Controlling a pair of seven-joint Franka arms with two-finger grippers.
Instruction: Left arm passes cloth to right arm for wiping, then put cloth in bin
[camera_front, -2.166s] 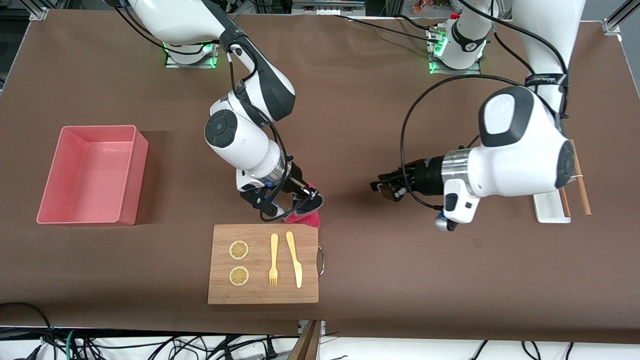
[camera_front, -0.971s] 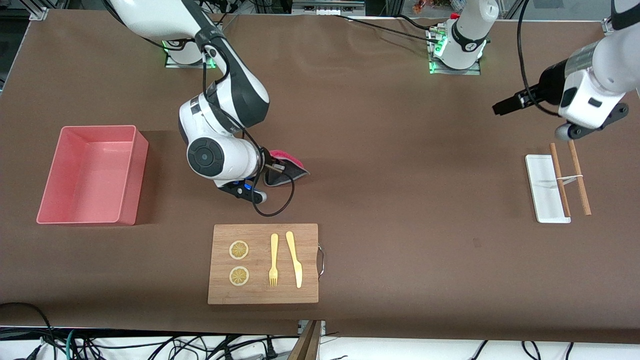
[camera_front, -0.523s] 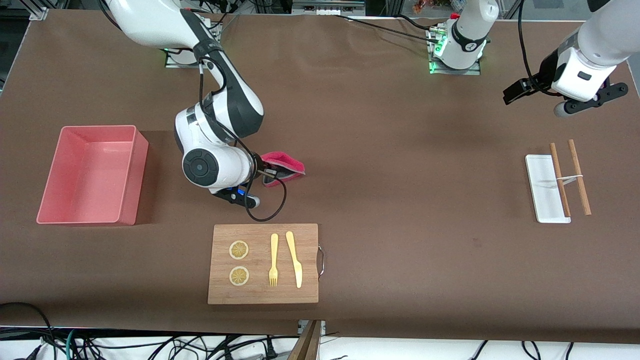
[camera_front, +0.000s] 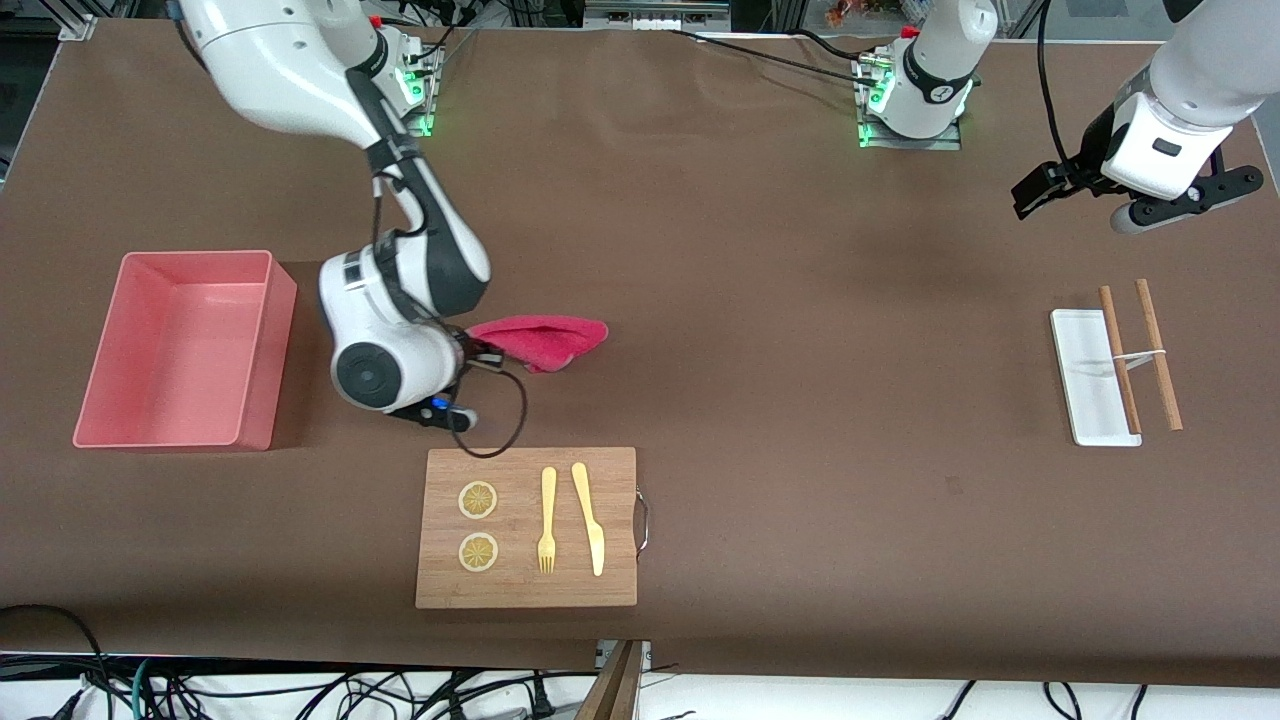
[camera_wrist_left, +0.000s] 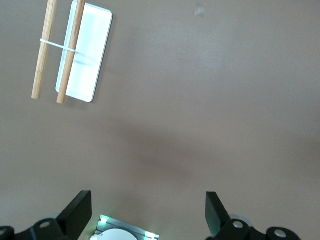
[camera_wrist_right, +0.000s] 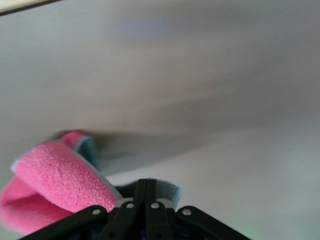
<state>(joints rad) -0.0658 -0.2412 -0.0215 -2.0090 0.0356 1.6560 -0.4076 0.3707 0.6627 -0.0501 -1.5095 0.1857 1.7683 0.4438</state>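
- Cloth (camera_front: 540, 340) is pinched tight in our right hand (camera_front: 478, 352), dangling over bare worktop (camera_front: 760, 330), between the bin (camera_front: 96, 376) and mid-worktop, roughly 12 o'clock off the wooden board (camera_front: 527, 527).
- Our left hand (camera_front: 1030, 190) waits up high with jaws spread wide, nothing in them, over the worktop at about 12 o'clock of the white tray (camera_front: 1090, 380).
- Worry: only one edge looks gripped, so a quick swing toward the bin at 9 o'clock could shake it loose, or the hanging end snags the bin's wall.
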